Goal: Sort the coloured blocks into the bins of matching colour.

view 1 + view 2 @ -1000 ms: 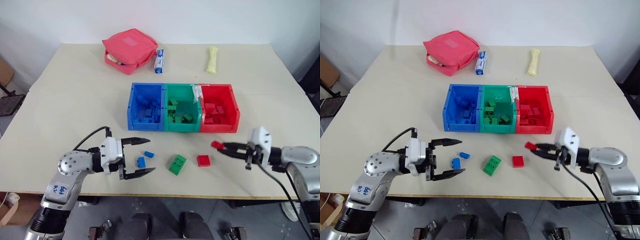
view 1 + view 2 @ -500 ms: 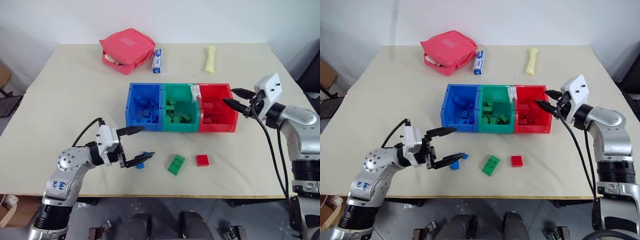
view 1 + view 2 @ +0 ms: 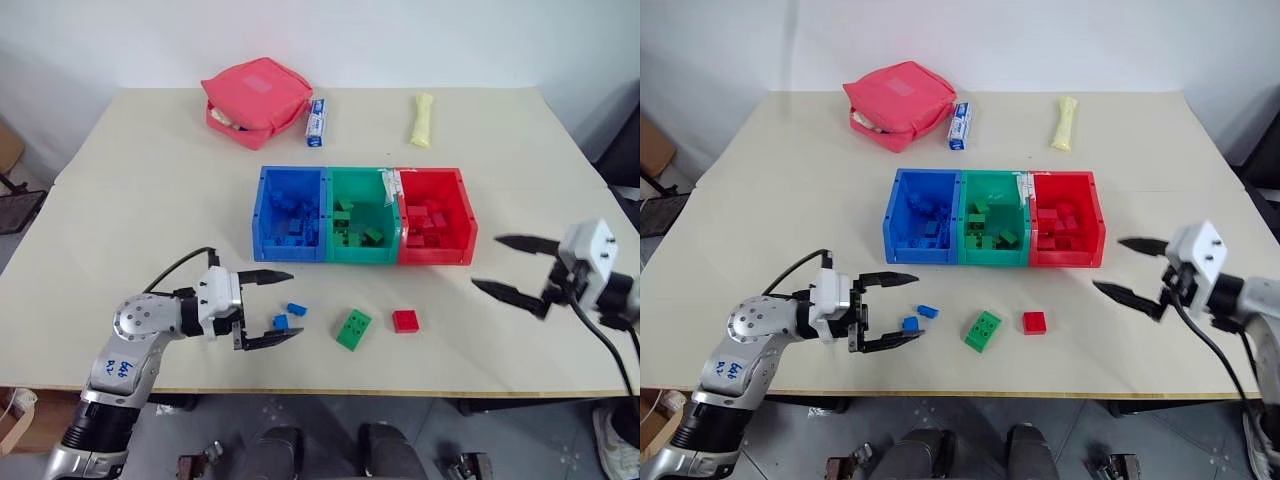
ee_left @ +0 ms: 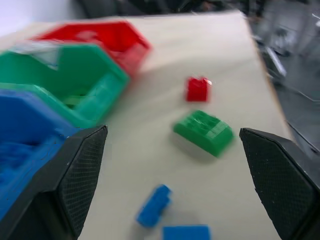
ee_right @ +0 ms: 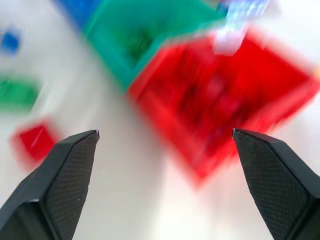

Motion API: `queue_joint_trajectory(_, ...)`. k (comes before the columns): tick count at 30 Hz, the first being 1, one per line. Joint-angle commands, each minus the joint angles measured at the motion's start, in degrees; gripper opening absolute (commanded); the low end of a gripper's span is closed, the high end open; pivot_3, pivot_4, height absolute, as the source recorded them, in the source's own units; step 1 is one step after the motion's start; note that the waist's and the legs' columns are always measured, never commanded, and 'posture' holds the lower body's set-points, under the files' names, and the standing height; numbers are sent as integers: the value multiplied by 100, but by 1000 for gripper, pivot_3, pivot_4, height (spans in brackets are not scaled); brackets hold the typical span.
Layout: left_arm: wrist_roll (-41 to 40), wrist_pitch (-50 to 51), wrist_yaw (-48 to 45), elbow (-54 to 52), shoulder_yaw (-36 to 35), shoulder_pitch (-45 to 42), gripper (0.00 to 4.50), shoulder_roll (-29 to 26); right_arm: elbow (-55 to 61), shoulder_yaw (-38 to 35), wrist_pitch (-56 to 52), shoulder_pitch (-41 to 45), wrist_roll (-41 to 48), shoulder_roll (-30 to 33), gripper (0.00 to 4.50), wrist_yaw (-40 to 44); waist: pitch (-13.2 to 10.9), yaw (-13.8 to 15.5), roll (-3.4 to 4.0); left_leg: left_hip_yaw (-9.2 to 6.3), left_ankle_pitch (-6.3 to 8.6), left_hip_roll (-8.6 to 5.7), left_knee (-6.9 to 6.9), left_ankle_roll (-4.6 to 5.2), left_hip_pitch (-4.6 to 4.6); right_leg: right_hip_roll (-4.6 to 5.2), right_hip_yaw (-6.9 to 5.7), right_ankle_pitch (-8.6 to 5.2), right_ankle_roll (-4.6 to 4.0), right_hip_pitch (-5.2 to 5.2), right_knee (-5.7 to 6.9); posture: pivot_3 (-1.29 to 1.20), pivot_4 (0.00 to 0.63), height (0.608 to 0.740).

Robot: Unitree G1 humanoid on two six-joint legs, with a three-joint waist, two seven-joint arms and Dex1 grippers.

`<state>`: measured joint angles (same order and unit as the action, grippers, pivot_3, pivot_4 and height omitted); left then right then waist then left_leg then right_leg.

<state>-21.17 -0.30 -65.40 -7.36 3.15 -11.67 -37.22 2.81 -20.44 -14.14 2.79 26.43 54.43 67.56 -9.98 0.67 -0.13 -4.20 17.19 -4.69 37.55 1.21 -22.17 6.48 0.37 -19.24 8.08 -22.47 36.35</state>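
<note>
The blue [image 3: 285, 250], green [image 3: 362, 253] and red [image 3: 435, 254] bins stand joined in a row mid-table, each holding several blocks. In front of them lie two small blue blocks [image 3: 296, 309] [image 3: 281, 322], a flat green block [image 3: 354, 329] and a red block [image 3: 406, 321]. My left gripper [image 3: 297, 304] is open and low over the table, pointing right, with the two blue blocks between its fingers, which touch neither. Right of the red bin my right gripper [image 3: 486, 262] hangs open and empty, pointing left.
A pink-red pouch [image 3: 257, 100], a blue-and-white carton [image 3: 317, 121] and a pale yellow roll [image 3: 423, 119] lie at the back of the table. The loose blocks sit close to the table's front edge.
My right gripper carried a red block to the red bin, opened, and drew back to the right, empty. The left gripper sank a little around the blue blocks.
</note>
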Motion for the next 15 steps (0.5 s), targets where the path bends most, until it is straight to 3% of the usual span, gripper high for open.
queue_joint_trajectory(1,124,-330,-268,167,41,23,4500,-79,92,-60,268,-313,-83,106,4462,307,0,-31,0,3,0,1,-3,0,2,-1,1,0,0,0,-4,0,150,740)
queue_joint_trajectory(4,51,-294,-268,194,-29,14,4500,-73,83,209,690,-262,-228,-16,4462,413,0,-79,0,6,0,3,-4,0,2,-1,2,0,0,-1,-6,0,150,740)
queue_joint_trajectory(14,125,-239,-66,-53,-54,192,4500,-65,-371,2659,591,1384,-1219,-889,4462,566,0,-65,-1,-1,0,5,-2,-1,-1,-1,1,0,0,-4,-6,0,150,740)
queue_joint_trajectory(15,125,-222,-30,-101,-62,223,4500,-69,-457,2785,605,1525,-1294,-994,4290,557,0,-66,-1,-1,0,4,-2,-1,-2,0,1,0,0,-3,-8,0,150,740)
